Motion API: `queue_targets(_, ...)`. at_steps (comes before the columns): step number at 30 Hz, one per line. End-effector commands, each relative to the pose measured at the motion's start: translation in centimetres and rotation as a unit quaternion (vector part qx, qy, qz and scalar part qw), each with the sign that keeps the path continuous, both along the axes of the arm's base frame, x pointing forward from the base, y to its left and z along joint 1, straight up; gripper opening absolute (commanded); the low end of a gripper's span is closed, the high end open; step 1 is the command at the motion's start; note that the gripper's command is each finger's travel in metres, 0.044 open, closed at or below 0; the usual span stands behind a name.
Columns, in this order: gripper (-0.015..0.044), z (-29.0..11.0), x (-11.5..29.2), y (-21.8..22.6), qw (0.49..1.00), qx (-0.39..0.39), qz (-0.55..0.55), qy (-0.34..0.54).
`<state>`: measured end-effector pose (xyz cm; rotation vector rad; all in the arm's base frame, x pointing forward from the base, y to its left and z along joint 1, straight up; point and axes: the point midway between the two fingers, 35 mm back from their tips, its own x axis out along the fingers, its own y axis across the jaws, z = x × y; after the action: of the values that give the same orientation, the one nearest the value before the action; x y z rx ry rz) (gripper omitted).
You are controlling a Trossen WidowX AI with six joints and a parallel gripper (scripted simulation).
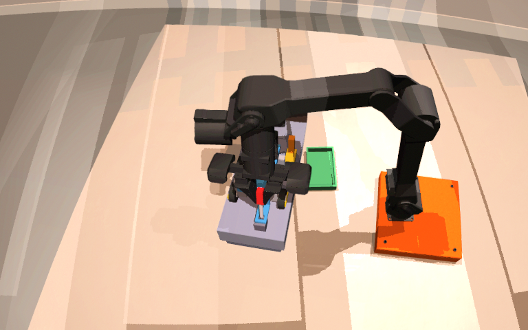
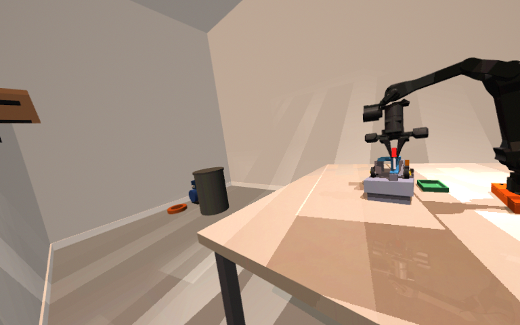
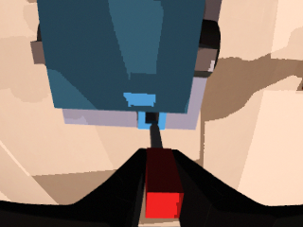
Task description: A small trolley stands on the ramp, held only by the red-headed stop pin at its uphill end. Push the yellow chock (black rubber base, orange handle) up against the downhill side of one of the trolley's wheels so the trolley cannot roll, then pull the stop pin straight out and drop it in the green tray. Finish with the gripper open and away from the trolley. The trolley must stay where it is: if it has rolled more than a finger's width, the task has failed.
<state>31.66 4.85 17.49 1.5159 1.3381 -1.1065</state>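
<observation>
My gripper [image 1: 260, 193] [image 2: 394, 152] [image 3: 158, 155] is shut on the red head of the stop pin [image 1: 260, 196] [image 2: 394, 152] [image 3: 165, 197]. It holds the pin upright above the uphill end of the ramp [image 1: 241, 230] [image 2: 387, 188]. The pin's grey shaft reaches down to the small blue bracket [image 1: 260, 224]; I cannot tell if its tip is clear of the hole. The blue trolley [image 3: 120, 38] [image 2: 382, 164] stands on the ramp, mostly hidden under my wrist in the top view. The yellow chock [image 1: 289, 156] [image 2: 406, 162], with its orange handle, sits by the trolley's far right wheel.
The green tray [image 1: 321, 168] [image 2: 432, 186] lies on the table just right of the ramp. The arm's orange base plate [image 1: 418, 221] is further right. A dark bin [image 2: 210, 190] and an orange ring stand on the floor beyond the table.
</observation>
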Motion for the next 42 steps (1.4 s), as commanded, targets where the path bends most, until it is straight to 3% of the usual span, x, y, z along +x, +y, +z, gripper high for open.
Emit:
queue_targets(1,0.0000,0.4,0.2,0.1,1.000,0.002,0.001,-0.004)
queue_targets(22,0.0000,0.9,0.5,3.1,1.000,0.004,0.001,-0.004)
queue_targets(42,0.0000,0.3,-6.0,3.9,1.000,0.004,0.001,-0.002)
